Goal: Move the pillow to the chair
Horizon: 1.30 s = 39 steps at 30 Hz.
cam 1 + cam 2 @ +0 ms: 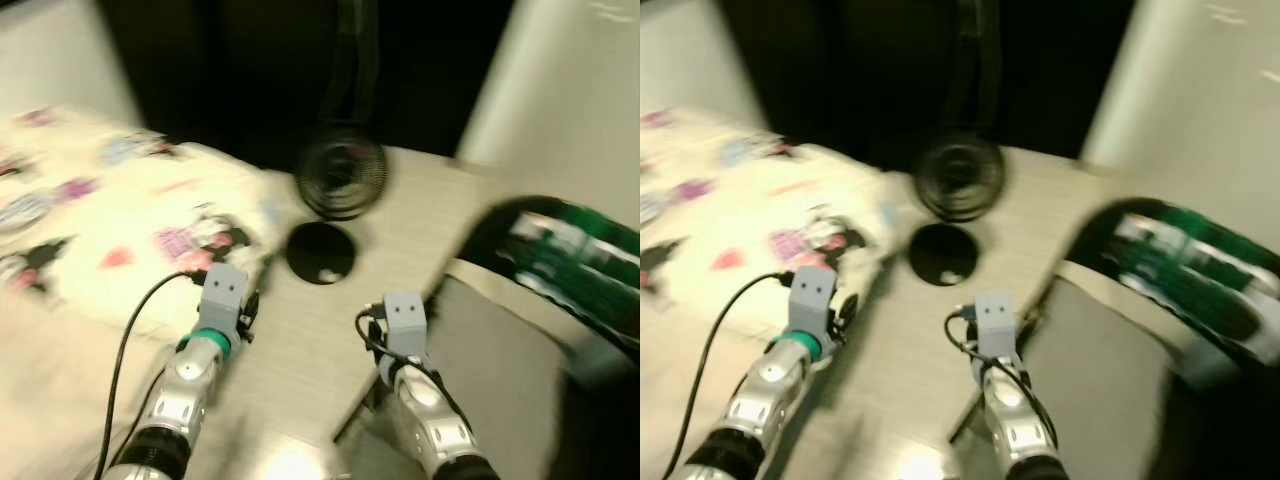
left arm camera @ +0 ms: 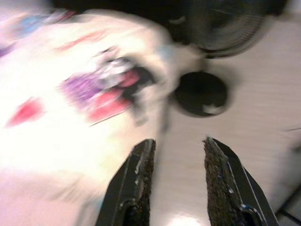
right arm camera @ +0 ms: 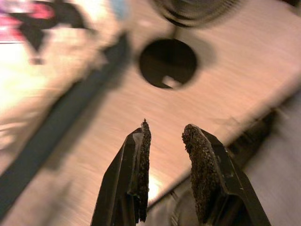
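Pale wood-look floor (image 1: 300,350), motion-blurred, serves as your ground; take the fan (image 1: 340,177) with its round black base (image 1: 320,252) as your landmark. Item, head views: printed bedding or cushion (image 1: 110,230), cream with pink and purple cartoon figures, lies left of the fan base, its corner nearly touching it; whether this is the pillow itself or a bed cover you cannot settle from this blur. Item: chair (image 1: 500,370), grey seat with a dark back carrying something green, stands right of the fan base and nearer you. Item: left gripper (image 1: 222,290) held high over the printed fabric's edge, left of the base; right gripper (image 1: 405,312) right of the base, over the chair's near corner. Item, left wrist view: the two black fingers (image 2: 138,183) stand apart with nothing between them, printed fabric on one side, fan base beyond. Item, right wrist view: fingers (image 3: 141,169) likewise parted and empty, aimed at the base across bare floor. Handling note: the fabric looks soft, light and yielding, not fragile; you would likely do best pinching a corner or bunched edge, one gripper to each side, expecting sag. Lettering: none legible; the prints are too smeared to read.
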Available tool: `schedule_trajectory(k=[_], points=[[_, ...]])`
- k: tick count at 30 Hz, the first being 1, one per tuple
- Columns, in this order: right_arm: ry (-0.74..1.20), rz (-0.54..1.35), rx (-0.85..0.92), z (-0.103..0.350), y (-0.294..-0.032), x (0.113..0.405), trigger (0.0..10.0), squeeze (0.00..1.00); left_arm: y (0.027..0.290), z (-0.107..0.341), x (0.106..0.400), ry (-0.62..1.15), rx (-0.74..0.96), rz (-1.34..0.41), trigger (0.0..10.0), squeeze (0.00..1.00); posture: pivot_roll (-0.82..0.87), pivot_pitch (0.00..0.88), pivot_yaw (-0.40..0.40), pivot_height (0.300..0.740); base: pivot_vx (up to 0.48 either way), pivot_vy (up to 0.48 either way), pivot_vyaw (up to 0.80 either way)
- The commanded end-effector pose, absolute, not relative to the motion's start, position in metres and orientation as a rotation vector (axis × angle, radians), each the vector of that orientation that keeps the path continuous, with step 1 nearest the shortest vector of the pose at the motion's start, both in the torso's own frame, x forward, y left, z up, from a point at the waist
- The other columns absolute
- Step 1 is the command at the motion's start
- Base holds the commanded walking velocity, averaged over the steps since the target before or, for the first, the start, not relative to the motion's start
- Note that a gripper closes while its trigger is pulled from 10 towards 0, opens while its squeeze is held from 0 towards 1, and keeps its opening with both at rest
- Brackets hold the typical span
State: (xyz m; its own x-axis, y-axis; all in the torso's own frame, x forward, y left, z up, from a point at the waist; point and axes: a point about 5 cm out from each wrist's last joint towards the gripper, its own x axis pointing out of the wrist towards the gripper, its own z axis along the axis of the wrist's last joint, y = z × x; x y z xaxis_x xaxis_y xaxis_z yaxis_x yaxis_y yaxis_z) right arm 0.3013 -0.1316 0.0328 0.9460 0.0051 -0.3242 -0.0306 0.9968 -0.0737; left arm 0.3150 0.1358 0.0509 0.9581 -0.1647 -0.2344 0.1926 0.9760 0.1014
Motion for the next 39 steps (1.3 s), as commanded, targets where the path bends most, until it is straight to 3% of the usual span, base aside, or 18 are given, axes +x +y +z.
schedule_trajectory(k=[1,27,39], points=[[0.361,-0.007,-0.070,0.026,-0.138,0.296,10.0,0.00,0.132,0.051,0.315,0.235,0.124,-0.193,10.0,0.00,-0.04,0.000,0.032,0.740,0.000,0.000,0.80],[0.382,0.038,-0.071,0.022,-0.131,0.296,10.0,0.00,0.135,0.049,0.313,0.247,0.128,-0.187,10.0,0.00,-0.04,0.002,0.027,0.740,0.000,0.000,0.80],[0.401,0.103,-0.093,0.017,-0.125,0.291,10.0,0.00,0.139,0.046,0.309,0.250,0.106,-0.142,10.0,0.00,-0.03,0.000,-0.019,0.740,0.000,0.000,0.80]])
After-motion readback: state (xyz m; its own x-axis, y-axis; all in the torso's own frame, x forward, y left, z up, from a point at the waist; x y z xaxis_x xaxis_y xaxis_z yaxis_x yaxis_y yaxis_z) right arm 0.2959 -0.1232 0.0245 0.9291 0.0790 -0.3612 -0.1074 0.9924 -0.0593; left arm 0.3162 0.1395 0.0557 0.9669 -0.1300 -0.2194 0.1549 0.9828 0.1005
